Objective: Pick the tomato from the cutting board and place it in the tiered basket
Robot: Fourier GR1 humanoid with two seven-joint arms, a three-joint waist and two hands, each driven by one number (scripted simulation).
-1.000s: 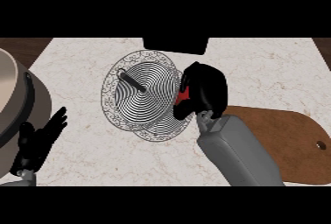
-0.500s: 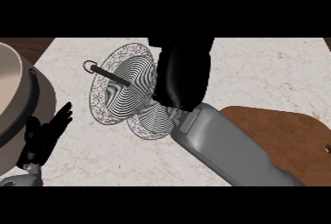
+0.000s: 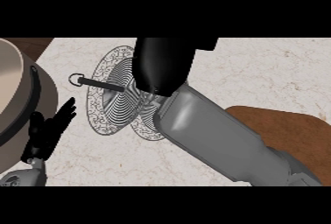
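Seemingly the placing step is under way: the right hand (image 3: pixel 163 65) is stretched over the tiered basket (image 3: pixel 111 114); its fingers and the tomato cannot be seen. Release is called for next. The left hand (image 3: pixel 48 131) rests, fingers straight.

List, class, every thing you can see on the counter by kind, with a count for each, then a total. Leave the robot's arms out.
Wire tiered basket: 1
Brown cutting board: 1
Large beige round vessel, cut off at the left edge: 1
Black object at the top edge: 1
Total: 4
No tomato shows.
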